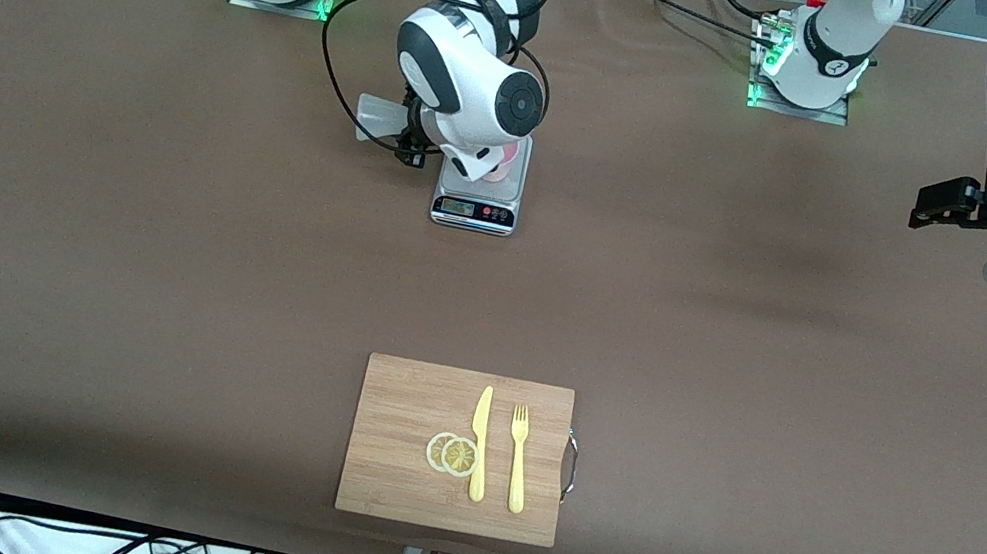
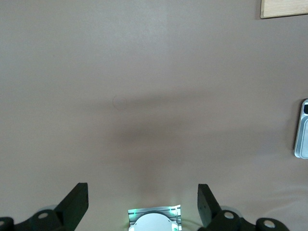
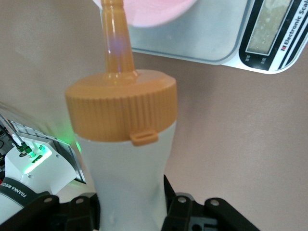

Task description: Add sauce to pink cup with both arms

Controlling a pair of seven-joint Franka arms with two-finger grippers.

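Sauce (image 3: pixel 126 159) in right gripper (image 3: pixel 132 204), nozzle over pink cup (image 3: pixel 154 12).

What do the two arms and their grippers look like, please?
Both arms are glossy white with dark grey joint discs, black cables looped alongside, and green lights at the bases. The left gripper and right gripper are matte black with two fingers.

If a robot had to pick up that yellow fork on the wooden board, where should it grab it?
Probably the fork by its long handle, coming straight down from above. It lies flat on the board, so the fingers would close across the narrow handle, clear of the knife beside it.
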